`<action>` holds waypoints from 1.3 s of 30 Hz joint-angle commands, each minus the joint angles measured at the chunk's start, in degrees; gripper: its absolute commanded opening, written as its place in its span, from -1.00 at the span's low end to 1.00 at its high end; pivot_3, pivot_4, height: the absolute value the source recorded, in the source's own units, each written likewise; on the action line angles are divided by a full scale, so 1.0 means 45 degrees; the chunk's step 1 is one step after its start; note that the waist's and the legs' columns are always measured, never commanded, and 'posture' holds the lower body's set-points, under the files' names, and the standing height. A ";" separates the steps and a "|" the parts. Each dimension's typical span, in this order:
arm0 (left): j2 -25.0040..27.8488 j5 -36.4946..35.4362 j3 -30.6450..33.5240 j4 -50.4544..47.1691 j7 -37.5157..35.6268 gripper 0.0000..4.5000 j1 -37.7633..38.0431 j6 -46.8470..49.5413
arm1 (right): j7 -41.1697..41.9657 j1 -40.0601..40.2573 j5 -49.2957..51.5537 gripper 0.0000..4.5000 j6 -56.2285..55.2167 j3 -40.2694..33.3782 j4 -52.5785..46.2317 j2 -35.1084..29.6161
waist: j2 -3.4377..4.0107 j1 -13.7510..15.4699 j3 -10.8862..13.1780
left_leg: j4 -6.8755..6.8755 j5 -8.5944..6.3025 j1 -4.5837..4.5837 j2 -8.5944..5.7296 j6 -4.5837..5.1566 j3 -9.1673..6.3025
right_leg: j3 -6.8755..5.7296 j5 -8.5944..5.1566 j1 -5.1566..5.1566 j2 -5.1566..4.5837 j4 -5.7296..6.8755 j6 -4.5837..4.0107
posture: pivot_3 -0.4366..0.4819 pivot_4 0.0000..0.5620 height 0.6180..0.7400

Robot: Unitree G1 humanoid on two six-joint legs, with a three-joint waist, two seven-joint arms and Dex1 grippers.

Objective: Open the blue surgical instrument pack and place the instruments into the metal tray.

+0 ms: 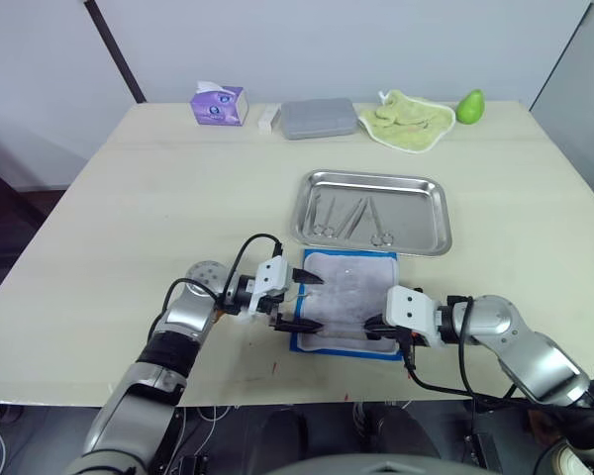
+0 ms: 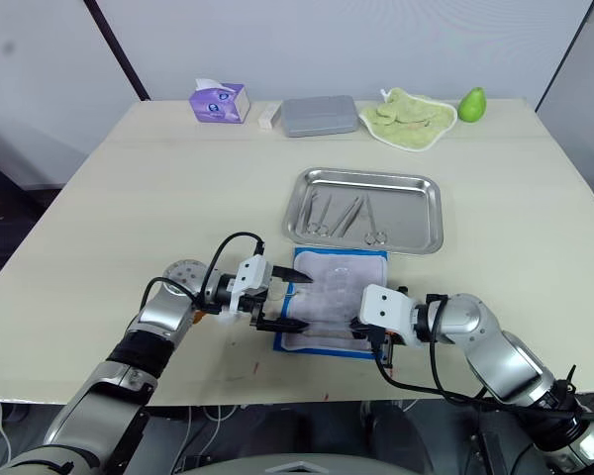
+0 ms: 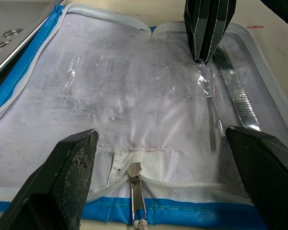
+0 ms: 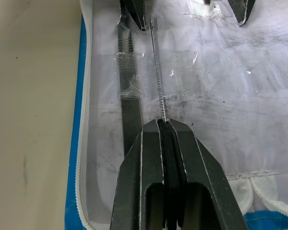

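The blue surgical instrument pack (image 1: 346, 301) lies unfolded on the table (image 1: 158, 188), white lining up, just on the robot's side of the metal tray (image 1: 438, 212). Several instruments (image 1: 351, 217) already rest in the tray, so the transfer appears well advanced; judged from the wrist views, at least two tools are left in the pack. The right gripper (image 4: 164, 125), at the pack's near right corner, has its fingers pressed together on a thin ridged instrument (image 4: 159, 79) that runs under the clear pocket film. Beside it lies a broader flat steel tool (image 4: 126, 72), untouched. The left gripper (image 1: 302, 300) holds its fingers spread wide over the pack's left edge, above the zipper pull (image 3: 136, 189), gripping nothing.

How many instruments lie in the tray cannot be counted with certainty, as they overlap. Whether the pinched tool is free of its pocket or held under the film is unclear. The far ends of both remaining tools are hard to make out.
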 commanded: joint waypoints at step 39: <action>0.0143 0.1027 -0.0835 0.1310 0.0277 1.00 0.0366 0.0018 | 0.0249 -0.4722 0.1841 -0.96 0.7451 0.1171 -0.3914 -0.3085 | 0.0090 0.0042 0.0158 | 0.0009 0.0001 -0.0070 -0.0010 0.0001 -0.0055 | -0.0065 -0.0002 -0.0027 -0.0085 -0.0005 0.0005 | -0.05 -0.47 1.00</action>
